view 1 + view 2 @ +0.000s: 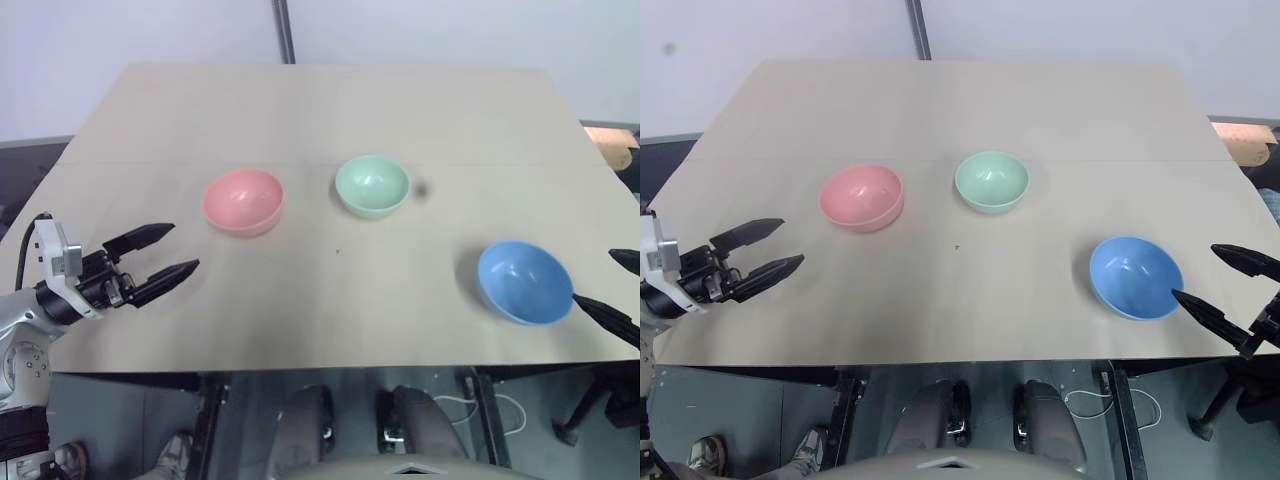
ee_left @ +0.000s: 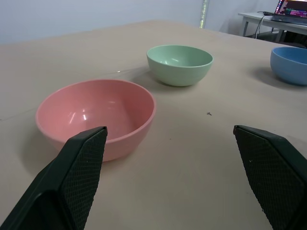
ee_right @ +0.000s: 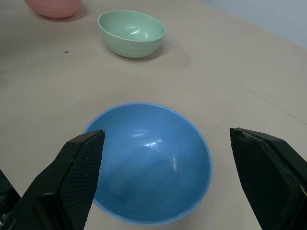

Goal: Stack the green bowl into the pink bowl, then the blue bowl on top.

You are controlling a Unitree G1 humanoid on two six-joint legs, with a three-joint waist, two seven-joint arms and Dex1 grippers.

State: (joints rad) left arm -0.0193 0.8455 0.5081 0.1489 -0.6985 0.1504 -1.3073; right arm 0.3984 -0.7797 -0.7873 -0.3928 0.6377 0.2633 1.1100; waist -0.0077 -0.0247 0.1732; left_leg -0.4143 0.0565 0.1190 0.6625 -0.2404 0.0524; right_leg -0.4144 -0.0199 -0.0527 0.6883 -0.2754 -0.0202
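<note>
Pale wooden table with pink bowl, green bowl, blue bowl, perhaps a tiny speck

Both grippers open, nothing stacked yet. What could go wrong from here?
1. The blue bowl sits near the table's front edge, right by the open right gripper; a clumsy approach might nudge it off.
2. The right gripper faces the blue bowl, but the green bowl goes first; stacking blue now would break the order.
3. The smooth bowls, like the pink bowl near the open left gripper, may slide under a rim pinch.
</note>
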